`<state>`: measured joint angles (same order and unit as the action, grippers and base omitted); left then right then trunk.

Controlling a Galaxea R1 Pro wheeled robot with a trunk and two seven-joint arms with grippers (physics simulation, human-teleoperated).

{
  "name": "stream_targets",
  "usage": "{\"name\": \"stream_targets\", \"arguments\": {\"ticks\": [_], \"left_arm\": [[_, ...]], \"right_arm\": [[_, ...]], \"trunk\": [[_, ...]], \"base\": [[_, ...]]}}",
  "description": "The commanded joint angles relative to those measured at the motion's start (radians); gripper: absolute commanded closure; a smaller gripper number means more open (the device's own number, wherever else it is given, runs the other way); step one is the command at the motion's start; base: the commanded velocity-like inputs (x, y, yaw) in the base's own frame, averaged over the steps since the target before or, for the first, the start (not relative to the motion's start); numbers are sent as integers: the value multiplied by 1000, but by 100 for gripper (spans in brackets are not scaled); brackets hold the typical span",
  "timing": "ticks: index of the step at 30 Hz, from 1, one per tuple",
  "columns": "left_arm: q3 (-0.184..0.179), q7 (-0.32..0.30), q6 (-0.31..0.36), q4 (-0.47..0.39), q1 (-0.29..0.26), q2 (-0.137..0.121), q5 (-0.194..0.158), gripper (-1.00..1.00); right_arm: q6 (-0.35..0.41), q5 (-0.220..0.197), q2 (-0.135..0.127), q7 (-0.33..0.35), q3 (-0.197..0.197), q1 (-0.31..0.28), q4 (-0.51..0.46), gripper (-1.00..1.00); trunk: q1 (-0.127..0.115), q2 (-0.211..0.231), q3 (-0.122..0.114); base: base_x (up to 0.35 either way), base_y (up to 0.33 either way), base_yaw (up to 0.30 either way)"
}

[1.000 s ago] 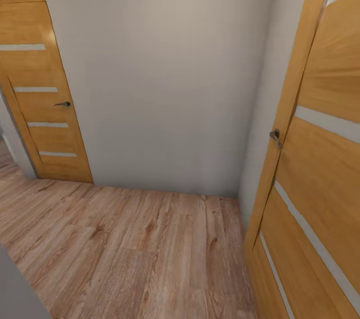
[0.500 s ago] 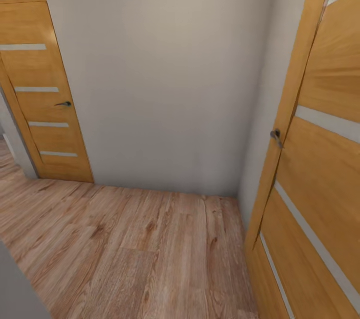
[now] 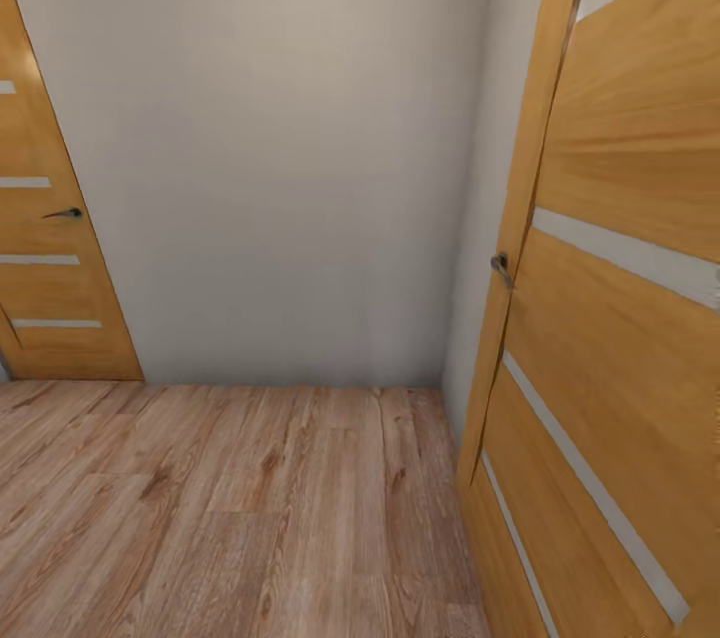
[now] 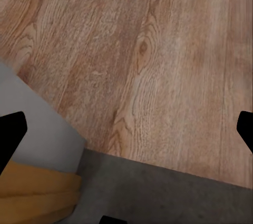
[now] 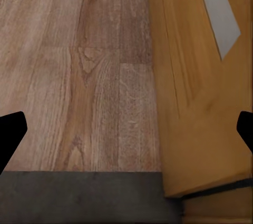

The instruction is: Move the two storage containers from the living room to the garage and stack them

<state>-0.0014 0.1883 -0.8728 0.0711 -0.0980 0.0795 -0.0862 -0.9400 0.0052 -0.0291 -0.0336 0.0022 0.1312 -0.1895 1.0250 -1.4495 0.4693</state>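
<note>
I am driving over wood-plank floor [image 3: 230, 508] beside an open door [image 3: 610, 338], with both end effectors spread wide and carrying nothing, and I am not seeing either storage container from here. Judging from the task, those thin-walled bins should be light but flexible, so I am planning to pinch them at opposite rims.

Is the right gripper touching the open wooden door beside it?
Cannot tell. In the right wrist view the right gripper spreads wide, one fingertip overlapping the door, but depth between them is unclear.
</note>
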Motion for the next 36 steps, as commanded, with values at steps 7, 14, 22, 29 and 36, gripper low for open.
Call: {"name": "stream_targets", "arguments": {"ticks": [7,14,22,29,36], "left_arm": [[-2,-6,-6,4,-2,-2,-5,-100],[-2,-3,-4,4,-2,-1,-8,-100],[-1,-3,-4,4,-2,0,-9,-100],[0,-1,-9,4,-2,-2,-11,-100],[2,-2,-3,4,-2,-2,-12,-100]], "right_arm": [[4,0,0,-6,0,1,-2,-100],[6,-1,0,-6,1,1,-2,-100],[5,-1,0,-6,1,1,-2,-100],[4,0,0,-6,1,1,-2,-100],[6,-1,0,-6,1,1,-2,-100]], "trunk": [[0,-1,1],[0,-1,1],[0,-1,1],[0,-1,1],[0,-1,1]], "base": [[0,0,-30],[0,0,-1],[0,0,0],[37,-1,0],[147,-21,0]]}}
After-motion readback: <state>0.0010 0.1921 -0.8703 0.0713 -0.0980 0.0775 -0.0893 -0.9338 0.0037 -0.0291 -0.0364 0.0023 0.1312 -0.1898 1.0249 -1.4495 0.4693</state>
